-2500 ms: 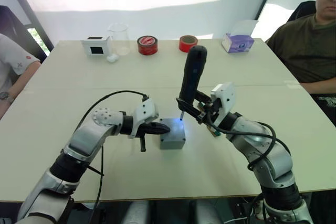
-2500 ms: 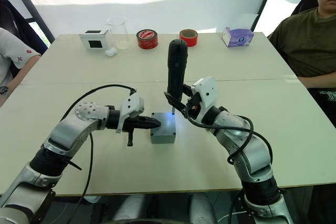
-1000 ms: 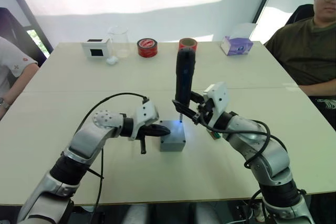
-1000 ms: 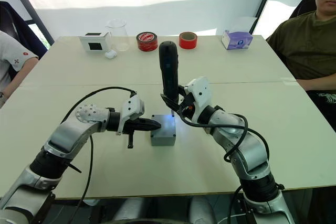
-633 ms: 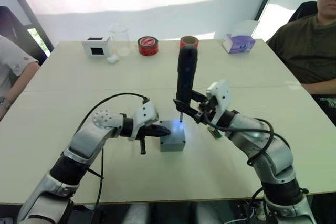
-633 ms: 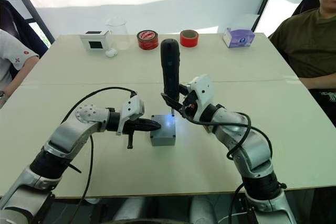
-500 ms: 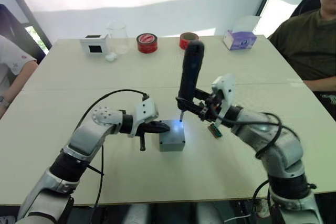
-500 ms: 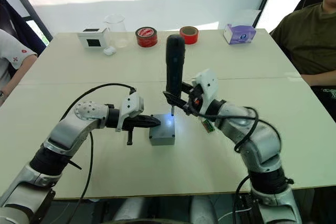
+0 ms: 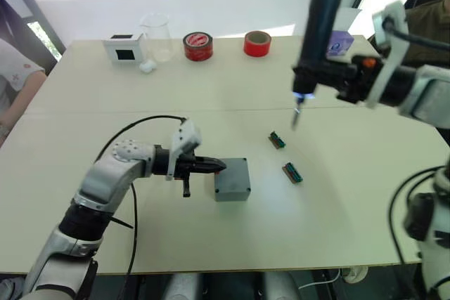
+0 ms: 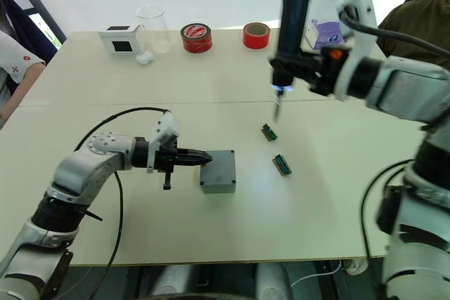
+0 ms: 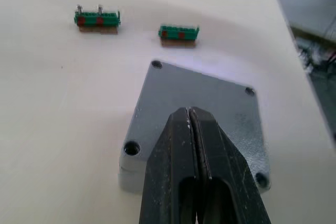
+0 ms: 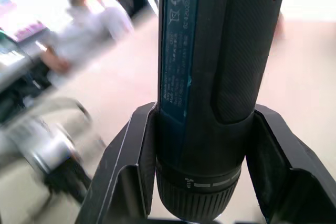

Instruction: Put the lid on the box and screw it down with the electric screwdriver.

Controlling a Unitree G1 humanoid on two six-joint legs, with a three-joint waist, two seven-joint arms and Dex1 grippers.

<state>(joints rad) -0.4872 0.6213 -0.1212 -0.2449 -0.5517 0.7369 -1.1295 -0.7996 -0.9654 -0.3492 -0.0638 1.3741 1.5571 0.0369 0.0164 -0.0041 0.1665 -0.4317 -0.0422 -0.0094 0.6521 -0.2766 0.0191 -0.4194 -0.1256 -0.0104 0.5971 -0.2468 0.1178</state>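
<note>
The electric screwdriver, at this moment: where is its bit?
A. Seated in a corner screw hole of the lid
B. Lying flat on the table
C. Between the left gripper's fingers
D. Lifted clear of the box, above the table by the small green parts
D: the right gripper holds the electric screwdriver upright, its bit above the table, away from the box.

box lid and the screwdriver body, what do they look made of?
The lid: looks like matte grey moulded plastic, with a finely speckled surface and moulded recessed corner holes; painted cast metal can't be ruled out. The electric screwdriver: black body with a fine ribbed texture, probably rubberised plastic, and a smooth printed label panel down one side.
</note>
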